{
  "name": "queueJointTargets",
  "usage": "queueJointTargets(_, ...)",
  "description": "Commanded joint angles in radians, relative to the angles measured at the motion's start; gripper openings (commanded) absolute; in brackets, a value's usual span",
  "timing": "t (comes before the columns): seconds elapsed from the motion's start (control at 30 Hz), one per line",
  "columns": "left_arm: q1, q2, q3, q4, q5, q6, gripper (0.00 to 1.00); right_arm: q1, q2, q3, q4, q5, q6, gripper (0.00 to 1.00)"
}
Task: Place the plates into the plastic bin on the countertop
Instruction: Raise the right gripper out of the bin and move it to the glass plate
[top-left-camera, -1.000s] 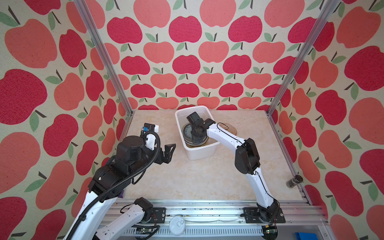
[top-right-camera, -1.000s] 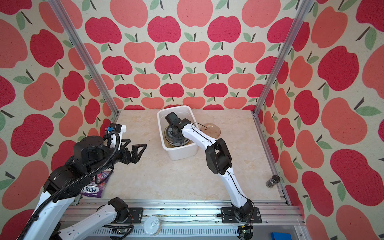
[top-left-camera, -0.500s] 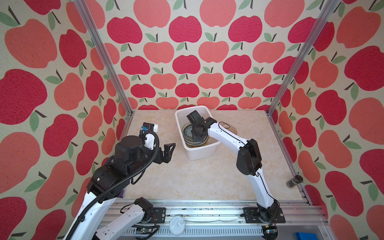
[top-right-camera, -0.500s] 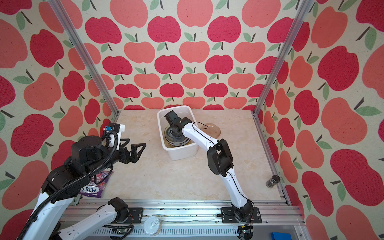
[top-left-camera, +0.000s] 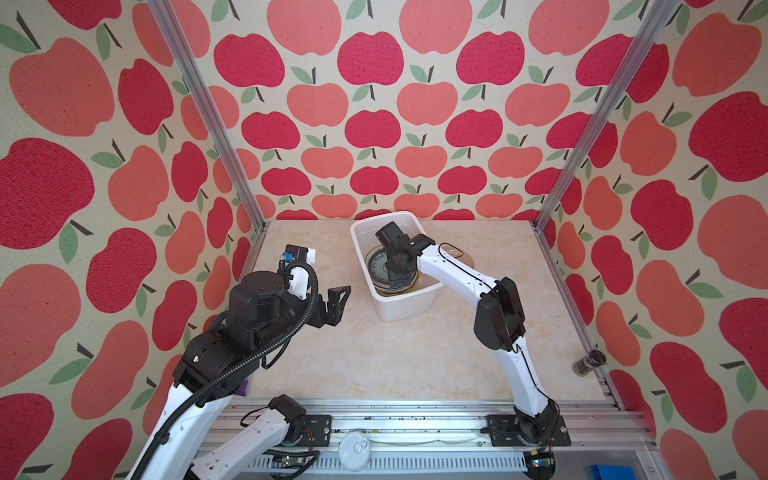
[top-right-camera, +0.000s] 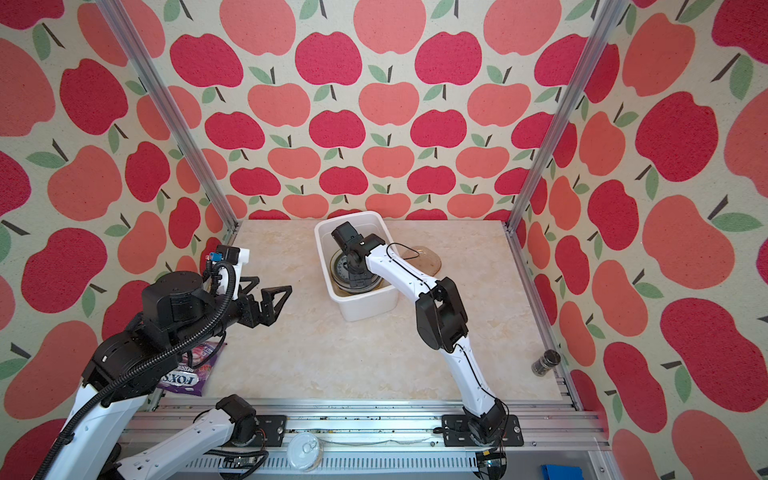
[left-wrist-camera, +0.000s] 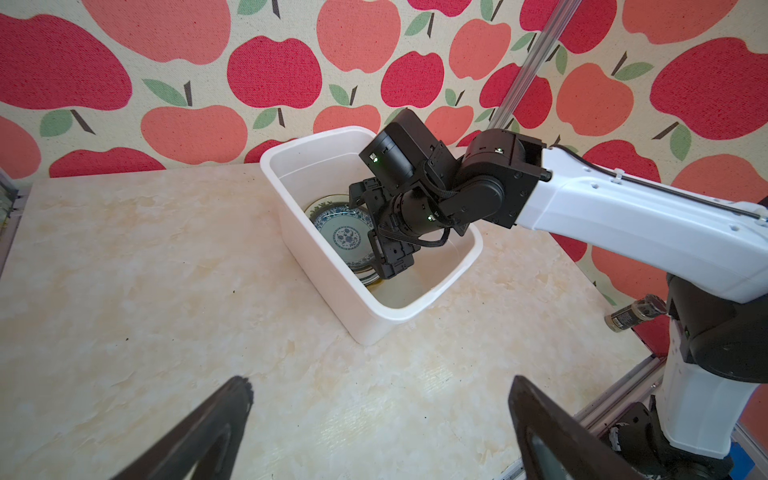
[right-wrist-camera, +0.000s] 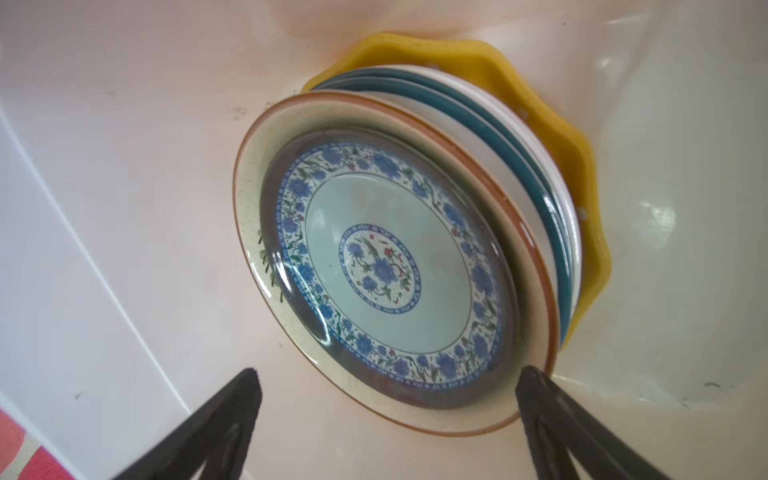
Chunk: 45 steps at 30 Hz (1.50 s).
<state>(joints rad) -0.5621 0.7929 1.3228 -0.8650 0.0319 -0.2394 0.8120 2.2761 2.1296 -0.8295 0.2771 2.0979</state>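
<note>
We see a brown plate (top-right-camera: 428, 261) half hidden behind the right arm (top-right-camera: 399, 270) on the creamy desk (top-right-camera: 353, 361). Our left pincer (left-wrist-camera: 379, 380) and right pincer (right-wrist-camera: 388, 374) gape wide, empty. Around us stand apple walls (top-right-camera: 386, 104).

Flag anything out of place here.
One translucent brown plate lies on the countertop beside the plastic bin, apart from the stacked plates inside. A purple candy bag sits by the left edge.

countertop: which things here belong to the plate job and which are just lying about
Job: plastic bin; stacked plates inside it; brown plate on the countertop beside the bin.

Lying about: purple candy bag at the left edge; dark jar by the right rail; white lid on the front rail.
</note>
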Motion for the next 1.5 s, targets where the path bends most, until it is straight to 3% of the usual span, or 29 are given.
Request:
queueJointTargets(0.0, 0.007, 0.002, 0.032, -0.022, -0.024, 0.027, 0.99, -0.039, 0.017, 0.031, -0.123, 0.014, 0.065, 0.99)
queueJointTargets(0.33, 0.009, 0.005, 0.037, -0.019, -0.025, 0.026, 0.99, -0.039, 0.013, 0.107, -0.081, 0.022, -0.010, 0.99)
queueJointTargets(0.63, 0.011, 0.021, 0.061, -0.026, -0.026, 0.016, 0.99, -0.019, -0.020, 0.251, -0.072, 0.059, -0.213, 0.97)
queueJointTargets(0.83, 0.010, 0.032, 0.077, -0.039, -0.023, -0.009, 0.99, -0.010, -0.068, 0.305, 0.000, -0.033, -0.528, 0.93)
queueJointTargets(1.03, 0.013, 0.075, 0.103, -0.048, 0.042, -0.042, 0.99, -0.030, -0.211, 0.298, -0.058, -0.107, -0.972, 0.92)
queueJointTargets(1.1, 0.013, 0.103, 0.115, -0.046, 0.075, -0.059, 0.99, -0.049, -0.295, 0.248, -0.096, -0.114, -1.102, 0.92)
queueJointTargets(1.23, 0.011, 0.176, 0.144, -0.033, 0.129, -0.085, 0.99, -0.129, -0.503, 0.002, -0.076, -0.180, -1.226, 0.92)
queueJointTargets(1.47, -0.025, 0.345, 0.201, 0.042, 0.161, -0.105, 0.99, -0.438, -0.871, -0.614, 0.111, -0.427, -1.200, 0.84)
